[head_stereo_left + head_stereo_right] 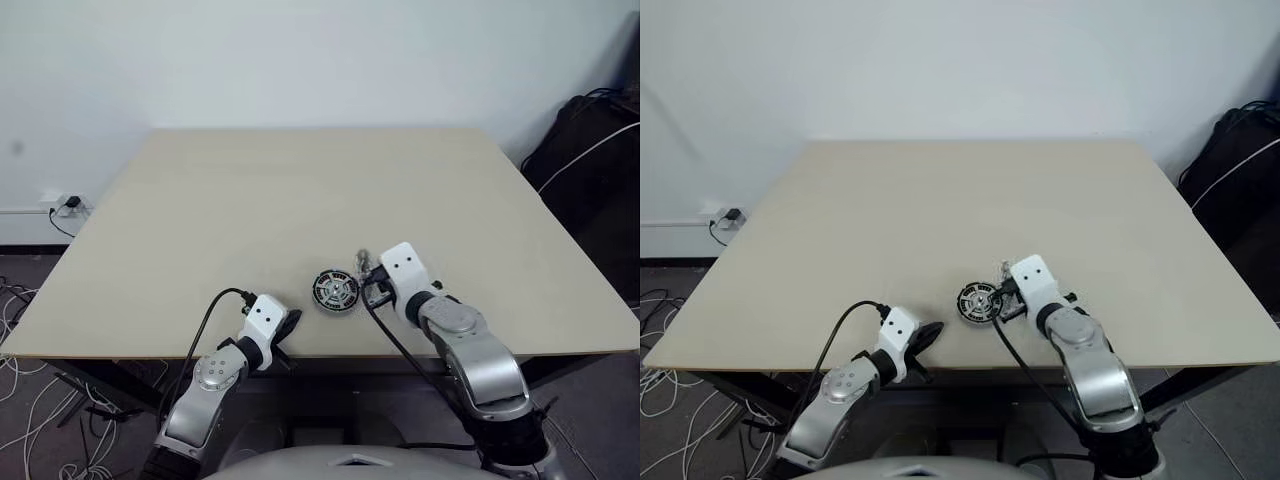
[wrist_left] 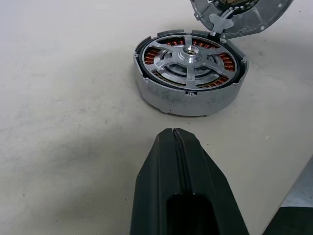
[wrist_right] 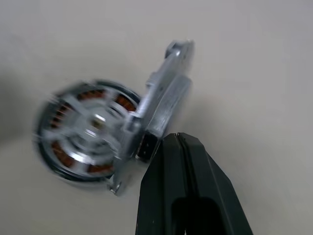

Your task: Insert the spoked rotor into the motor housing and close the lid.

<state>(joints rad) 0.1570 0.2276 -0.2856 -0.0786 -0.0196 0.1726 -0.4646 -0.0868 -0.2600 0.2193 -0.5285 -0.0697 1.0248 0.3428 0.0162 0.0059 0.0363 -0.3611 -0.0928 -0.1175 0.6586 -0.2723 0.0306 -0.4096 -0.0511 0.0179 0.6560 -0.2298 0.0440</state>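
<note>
Copper-orange windings show in a ring inside the motor housing (image 2: 190, 73), which sits on the beige table (image 1: 300, 200) near its front edge, between the two arms. Starting at the left, the left gripper (image 2: 178, 147) rests low at the table edge, its two black fingers pressed together on nothing, pointing toward the housing but apart from it.

In the middle, the housing is no longer empty: the spoked rotor (image 2: 188, 56) lies seated flat in it, silver spokes radiating from the central hub, windings visible through the gaps between them. So the first half of the task looks done.

To the right, the lid (image 3: 161, 103) is not yet on. It stands tilted nearly on edge at the housing's right rim, its ribbed inner face turned toward the rotor, and it appears hinged or leaning at that side; I cannot tell which. The right gripper (image 3: 178, 147) sits just beside the lid's lower edge with its fingers closed flat together. They seem to touch or nearly touch the lid from behind, not to clamp it.

What remains, as I judge it, is to tip the lid over toward the left until it lies flat on the housing and covers the rotor.
</note>
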